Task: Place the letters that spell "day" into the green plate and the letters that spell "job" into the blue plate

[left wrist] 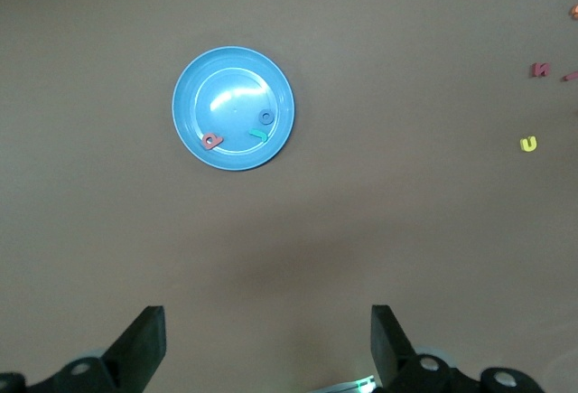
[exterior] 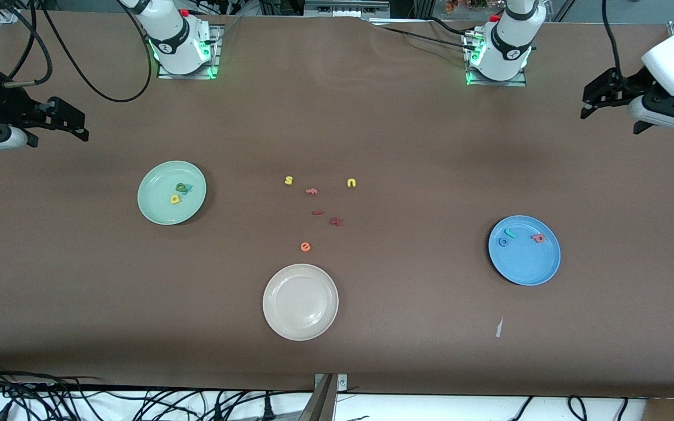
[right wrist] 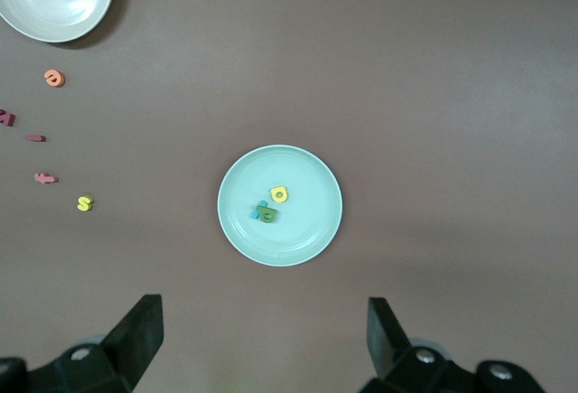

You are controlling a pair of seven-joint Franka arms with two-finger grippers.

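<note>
3 letters (exterior: 180, 192) lie in each of the green and blue plates.

A robotics lab is showing: two arm bases (exterior: 182, 44) are sitting bolted on a brown-covered table (exterior: 407, 140), cables (exterior: 79, 400) trailing around it.

High front camera; downward wrist cameras

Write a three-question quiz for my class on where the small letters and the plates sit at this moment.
1. True or false: the round sky-blue plate holds three small letters.
2. Which plate is empty? A) round mint-green plate B) round cream-white plate C) sky-blue plate
3. Fill in: the small orange letter e lies on the ____.

Key
1. True: pink-red b, teal j, blue ring o.
2. B.
3. Brown table, loose, between the plates.
</note>
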